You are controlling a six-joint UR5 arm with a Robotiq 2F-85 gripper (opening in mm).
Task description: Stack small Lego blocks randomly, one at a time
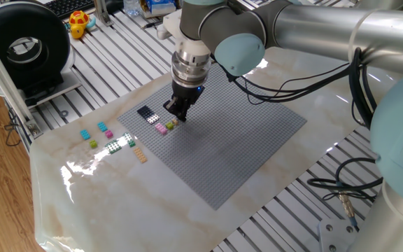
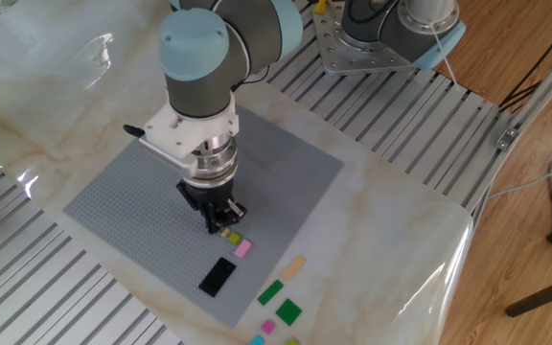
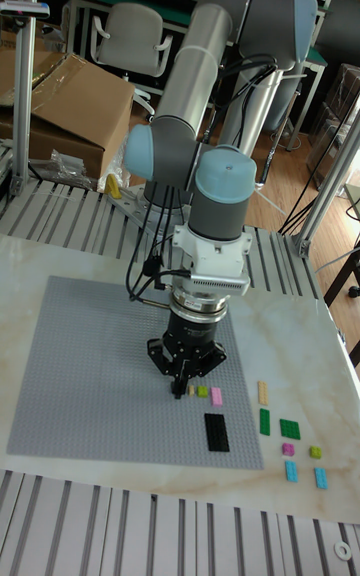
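My gripper [image 3: 181, 388] points straight down with its tips on the grey baseplate [image 3: 80, 376]. The fingers are drawn together to a narrow point, and I cannot see whether a brick is between them. Right beside the tips sits a small tan block, with an olive block and a pink block [image 3: 216, 396] just past it. In the other fixed view the gripper [image 2: 220, 226] stands beside the olive block [image 2: 230, 236] and the pink block [image 2: 243, 248]. A flat black block [image 1: 145, 112] lies near the gripper [image 1: 175, 113].
Loose blocks lie on the marble top beyond the plate's edge: a tan one [image 3: 264, 392], green ones [image 3: 265, 421], cyan ones [image 1: 85, 134] and a lime one [image 1: 93, 143]. A black reel [image 1: 26, 45] stands at the far left. Cables [image 1: 285, 84] trail across the plate's far side.
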